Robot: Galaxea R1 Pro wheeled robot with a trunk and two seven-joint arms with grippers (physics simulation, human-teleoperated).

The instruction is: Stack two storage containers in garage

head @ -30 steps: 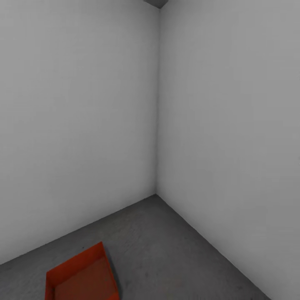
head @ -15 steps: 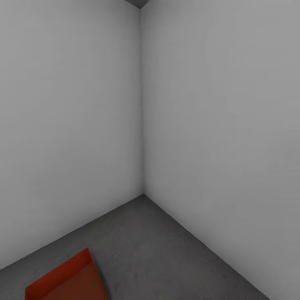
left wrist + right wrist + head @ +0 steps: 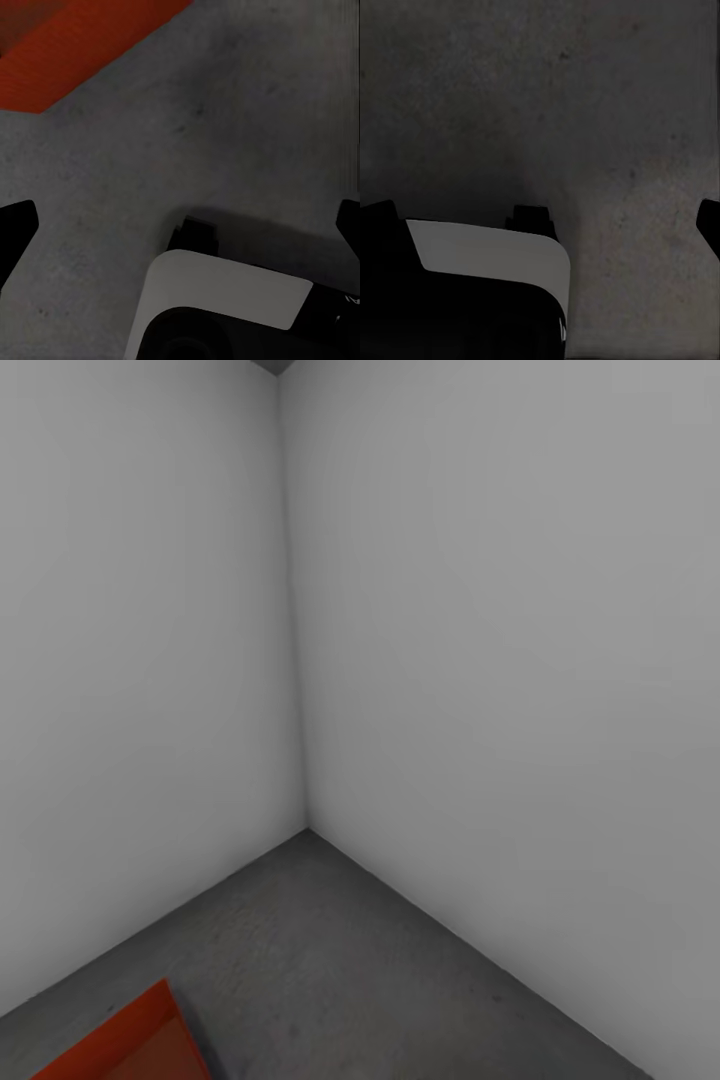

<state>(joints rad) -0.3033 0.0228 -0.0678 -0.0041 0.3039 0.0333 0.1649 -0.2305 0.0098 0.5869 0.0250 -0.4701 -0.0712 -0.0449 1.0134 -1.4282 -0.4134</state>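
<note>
One red-orange storage container [image 3: 120, 1042] lies on the dark grey concrete floor [image 3: 330, 960] of the garage, cut off by the lower left corner of the head view. In the left wrist view a corner of that container [image 3: 75, 41] shows on the floor [image 3: 225, 135], well away from my left gripper [image 3: 182, 225]. That gripper is open, with its dark fingertips [image 3: 15, 225] wide apart and nothing between them. My right gripper [image 3: 542, 219] is open too and hangs over bare floor [image 3: 585, 97].
Two plain pale grey walls meet in a corner [image 3: 295, 660] ahead, and the floor runs up to them. A white and black part of my own body [image 3: 225, 300] sits under the left gripper, and the same kind of part [image 3: 487, 255] under the right.
The whole head view has turned to the right, so the wall corner and the container have slid left in the picture. The container itself lies where it was.
</note>
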